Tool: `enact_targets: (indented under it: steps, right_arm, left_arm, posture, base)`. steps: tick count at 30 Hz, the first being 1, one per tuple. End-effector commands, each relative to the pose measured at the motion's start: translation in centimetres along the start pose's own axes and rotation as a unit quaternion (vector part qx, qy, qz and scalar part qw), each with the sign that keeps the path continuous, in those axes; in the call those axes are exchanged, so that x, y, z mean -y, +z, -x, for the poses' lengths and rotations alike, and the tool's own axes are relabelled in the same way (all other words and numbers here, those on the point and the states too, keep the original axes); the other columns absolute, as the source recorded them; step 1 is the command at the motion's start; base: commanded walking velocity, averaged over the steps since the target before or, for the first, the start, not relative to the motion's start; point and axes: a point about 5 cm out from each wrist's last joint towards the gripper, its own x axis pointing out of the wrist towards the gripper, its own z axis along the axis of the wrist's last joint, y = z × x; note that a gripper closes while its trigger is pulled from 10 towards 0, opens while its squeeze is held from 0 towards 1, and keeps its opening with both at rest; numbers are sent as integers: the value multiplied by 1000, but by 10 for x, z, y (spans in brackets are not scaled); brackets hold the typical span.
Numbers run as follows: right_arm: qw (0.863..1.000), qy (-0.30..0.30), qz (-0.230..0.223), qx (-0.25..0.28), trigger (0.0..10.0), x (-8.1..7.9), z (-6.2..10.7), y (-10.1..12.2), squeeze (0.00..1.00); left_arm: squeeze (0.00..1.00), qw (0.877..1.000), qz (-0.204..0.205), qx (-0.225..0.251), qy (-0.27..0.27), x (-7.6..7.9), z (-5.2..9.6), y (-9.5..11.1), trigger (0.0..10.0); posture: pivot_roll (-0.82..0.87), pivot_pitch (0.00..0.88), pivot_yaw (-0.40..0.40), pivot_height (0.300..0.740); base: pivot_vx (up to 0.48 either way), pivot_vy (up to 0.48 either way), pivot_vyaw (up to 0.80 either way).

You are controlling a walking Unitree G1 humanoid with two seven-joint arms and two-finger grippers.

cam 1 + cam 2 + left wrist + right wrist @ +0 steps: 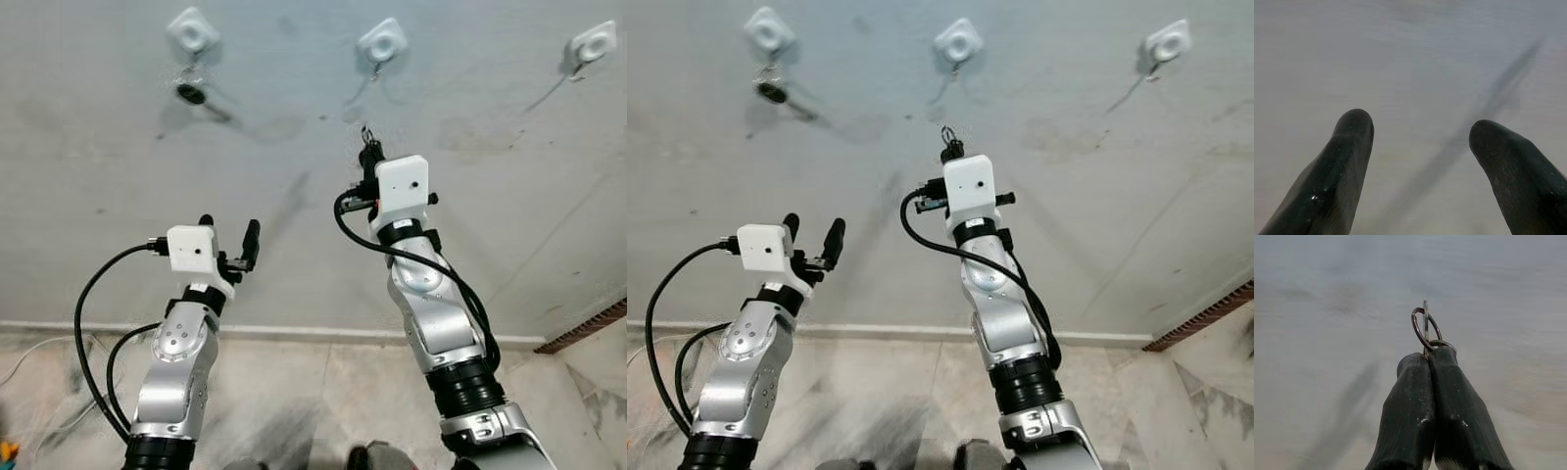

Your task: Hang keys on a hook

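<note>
Both arms are raised toward the wall [294,117]. Right tool [1426,357] is pinched fully closed on the keys [1425,328]: wrist view shows the key ring and another thin metal ring standing edge-on just past the fingertips. I can't see the rest of the bunch; whatever hangs below is buried between the fingers.

Left tool [230,235] is wide open, holding nothing, pointed at bare wall.

Key relation: middle hook [381,43] sits almost straight above the right tool, slightly toward the wall's right side, with a clear gap between ring and hook. Right arm is clearly the nearer one. My judgement: next move is up along the wall with a small rightward trim, and the ring's opening has to face the hook prong.

Left hook [192,31] already carries something dark hanging from it [191,93]; too small to identify. Right hook [592,43] looks free.

Hard to read: prong shape on the middle hook, and how close the ring is to the wall surface.
</note>
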Motion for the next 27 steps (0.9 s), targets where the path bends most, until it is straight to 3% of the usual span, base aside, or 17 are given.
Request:
enact_targets:
  steps: [1, 10, 19, 27]
  right_arm:
    - [1000, 6, -6, 16, 10000, -7, -1, 8, 0]
    - [999, 29, -14, 14, 10000, -7, 9, 3, 0]
    - [998, 45, -39, 15, 10000, -9, 13, 4, 0]
    - [984, 139, -90, 64, 10000, -25, 1, 34, 0]
  left_arm:
    - [0, 1000, -22, -4, 8, -10, 5, -3, 10000]
    - [0, 998, -52, -41, 23, -19, 29, -28, 10000]
    - [0, 996, -67, -61, 28, -22, 50, -36, 10000]
    - [0, 994, -76, -73, 33, -27, 67, -35, 10000]
  posture:
    - [49, 153, 0, 740]
    - [61, 173, -6, 740]
    - [76, 207, -3, 740]
    - [109, 265, 3, 740]
  base:
    - [0, 0, 0]
    - [0, 0, 0]
    - [0, 0, 0]
    - [0, 0, 0]
